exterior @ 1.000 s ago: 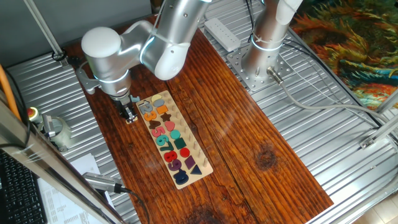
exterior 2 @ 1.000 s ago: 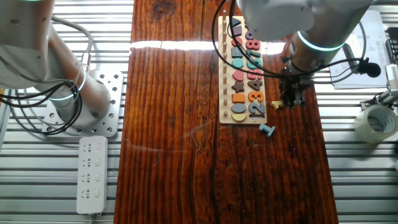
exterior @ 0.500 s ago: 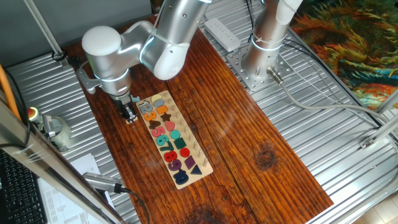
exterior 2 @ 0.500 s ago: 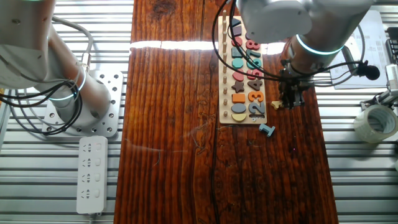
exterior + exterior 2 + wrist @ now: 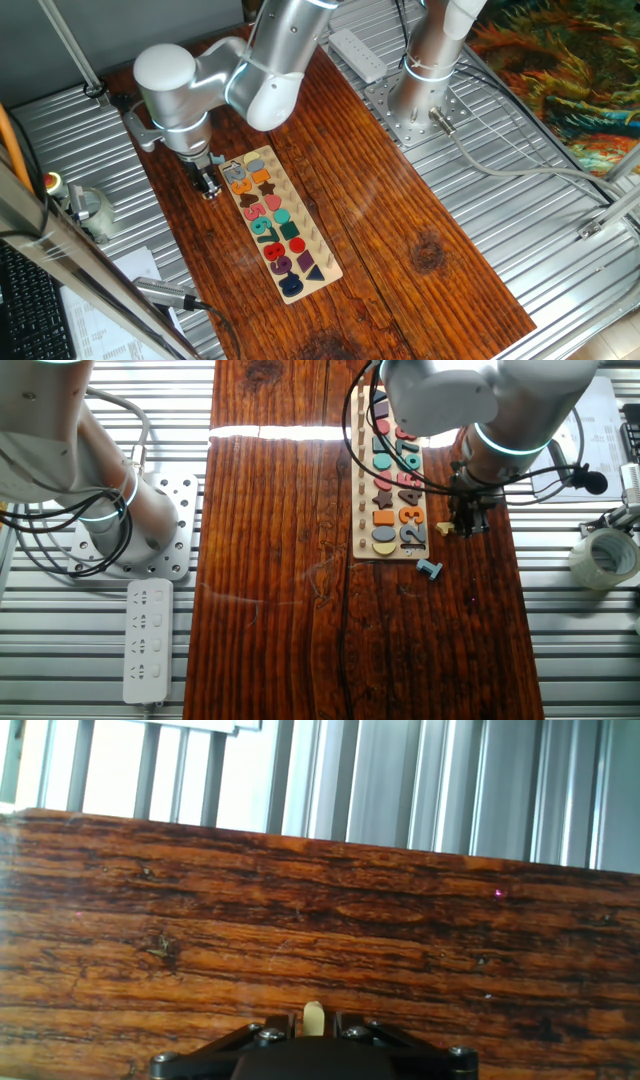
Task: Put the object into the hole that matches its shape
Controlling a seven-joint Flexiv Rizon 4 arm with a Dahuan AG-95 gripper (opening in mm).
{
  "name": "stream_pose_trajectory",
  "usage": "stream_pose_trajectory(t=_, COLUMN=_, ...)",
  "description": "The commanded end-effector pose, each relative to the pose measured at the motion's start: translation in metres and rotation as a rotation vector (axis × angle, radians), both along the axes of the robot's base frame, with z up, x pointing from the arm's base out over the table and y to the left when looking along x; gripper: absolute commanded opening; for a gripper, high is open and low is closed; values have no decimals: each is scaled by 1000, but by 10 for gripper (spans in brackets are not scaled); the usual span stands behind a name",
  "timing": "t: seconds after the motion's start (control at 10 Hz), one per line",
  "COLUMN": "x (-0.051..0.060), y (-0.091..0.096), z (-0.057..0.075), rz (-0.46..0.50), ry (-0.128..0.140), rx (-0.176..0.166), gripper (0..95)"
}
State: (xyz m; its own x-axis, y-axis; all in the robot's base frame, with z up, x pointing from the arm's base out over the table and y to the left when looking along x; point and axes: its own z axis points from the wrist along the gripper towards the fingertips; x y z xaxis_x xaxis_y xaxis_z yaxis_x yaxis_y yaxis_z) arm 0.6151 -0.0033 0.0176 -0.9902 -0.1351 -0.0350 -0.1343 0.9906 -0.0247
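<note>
My gripper (image 5: 467, 523) hangs over the brown table just right of the long pale wooden board (image 5: 360, 490), near the end with the low numerals. It is slightly open around the small cream piece (image 5: 443, 528), which sticks out toward the board. In the hand view the cream piece (image 5: 312, 1018) shows between the two dark jaws, above bare wood. In the one fixed view the gripper (image 5: 207, 186) is left of the board (image 5: 312, 238). I cannot make out the matching hole among the coloured numerals.
A loose light-blue piece (image 5: 430, 568) lies on the table just past the board's end. A tape roll (image 5: 605, 555) and papers lie off the table's edge beside the gripper. A power strip (image 5: 147, 640) and the arm's base (image 5: 120, 520) are on the far side.
The arm's upper part has shifted slightly; the gripper and the cream piece stay in nearly the same spot.
</note>
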Motion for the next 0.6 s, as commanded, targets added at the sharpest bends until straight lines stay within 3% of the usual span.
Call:
stream_pose_trajectory(t=0.1, x=0, y=0, z=-1, rz=1, ry=4, rx=0, gripper=190)
stream_pose_trajectory(t=0.4, x=-3, y=0, z=-4, rz=1, ry=4, rx=0, gripper=190)
stream_pose_trajectory(t=0.5, x=-3, y=0, z=-4, rz=0, ry=3, rx=0, gripper=0)
stream_pose_trajectory(t=0.6, x=-3, y=1, z=-4, rz=-2, ry=3, rx=0, gripper=0)
